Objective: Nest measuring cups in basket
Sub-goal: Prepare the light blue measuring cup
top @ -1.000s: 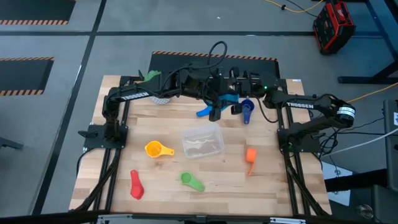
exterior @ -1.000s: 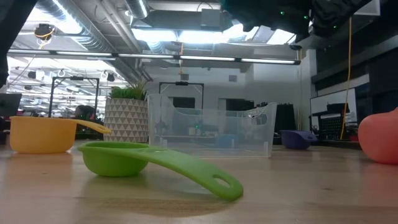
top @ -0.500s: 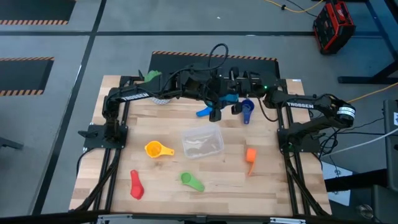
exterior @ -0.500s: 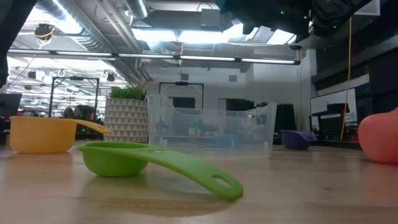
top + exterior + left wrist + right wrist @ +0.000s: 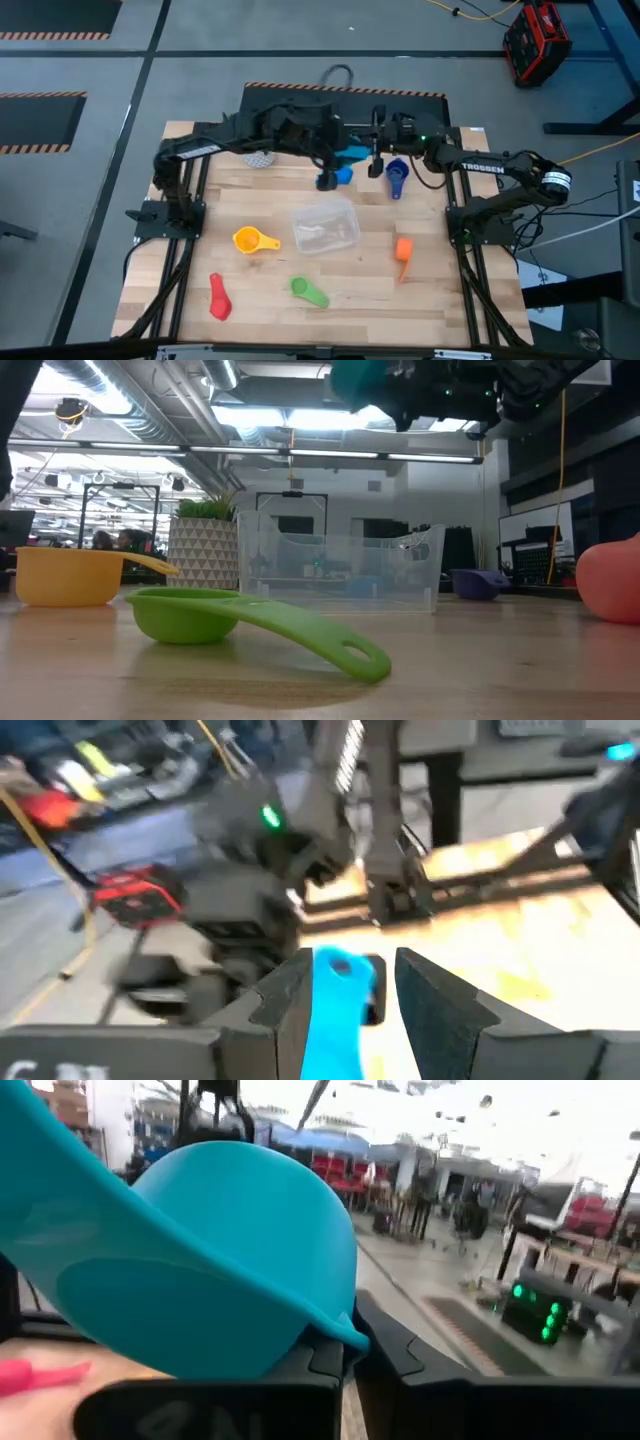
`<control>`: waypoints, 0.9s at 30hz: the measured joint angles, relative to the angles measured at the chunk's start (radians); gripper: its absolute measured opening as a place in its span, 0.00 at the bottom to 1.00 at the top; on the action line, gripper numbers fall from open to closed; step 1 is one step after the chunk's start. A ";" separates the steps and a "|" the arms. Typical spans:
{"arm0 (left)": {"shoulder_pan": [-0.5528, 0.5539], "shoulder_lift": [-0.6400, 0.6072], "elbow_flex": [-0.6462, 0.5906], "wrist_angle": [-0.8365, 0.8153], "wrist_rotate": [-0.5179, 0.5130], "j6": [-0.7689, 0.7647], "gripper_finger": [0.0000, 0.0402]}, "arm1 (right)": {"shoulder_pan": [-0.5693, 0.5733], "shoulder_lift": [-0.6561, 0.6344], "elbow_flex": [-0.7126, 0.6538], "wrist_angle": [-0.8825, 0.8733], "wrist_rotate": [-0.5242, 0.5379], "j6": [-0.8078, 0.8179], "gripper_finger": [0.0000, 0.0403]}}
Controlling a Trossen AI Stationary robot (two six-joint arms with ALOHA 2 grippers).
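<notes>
The right gripper (image 5: pixel 345 995) clamps the light blue cup (image 5: pixel 333 1010), above the table's (image 5: pixel 440 290) far side. The left gripper hangs just beside it; its jaws are part open.

High view: even, diffuse overhead light; tabletop (image 5: pixel 350 290) evenly bright, shadows soft and short. Low view: ceiling strip lights glare white; green measuring cup (image 5: pixel 240 622) sharp, with a faint shadow beneath; room behind softer. Left wrist view: heavy motion blur throughout, background smeared; light blue measuring cup (image 5: pixel 335 1010) also soft. Right wrist view: background overexposed, washed white at top; the light blue cup fills the near field, slightly out of focus.
</notes>
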 joint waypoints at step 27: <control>0.008 -0.705 -0.889 0.007 -0.141 -0.095 0.34 | -0.034 0.183 0.437 -0.775 0.045 -0.016 0.03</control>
